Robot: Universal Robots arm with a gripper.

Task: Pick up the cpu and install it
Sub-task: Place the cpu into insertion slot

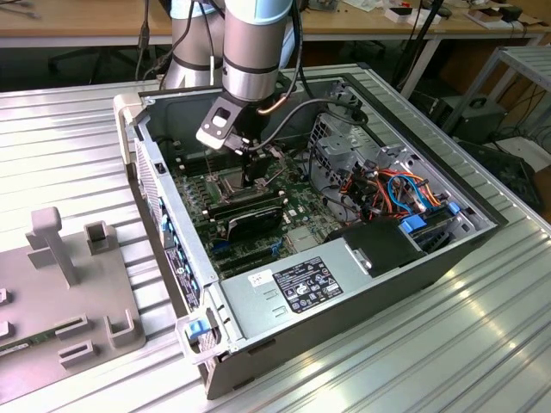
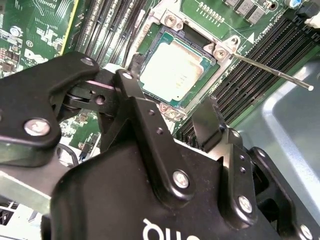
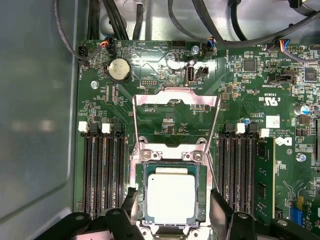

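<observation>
Cpu (image 3: 171,197) lies in socket (image 3: 140,196) (load frame (image 3: 175,100) raised). Gripper (image 3: 173,195) spread, empty, astride it. Placement stage, seemingly; any move off demands a vertical lift.

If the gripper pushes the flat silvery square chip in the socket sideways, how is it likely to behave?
The flat silvery square cpu looks thin and rigid, so it is probably stiff. It lies inside the metal-framed socket, whose edges would likely block sliding. Its smooth thin sides may slip in the open gripper.

Arm (image 1: 254,52) upright, tool (image 3: 173,194) downward, fingers (image 3: 220,210) apart.
</observation>
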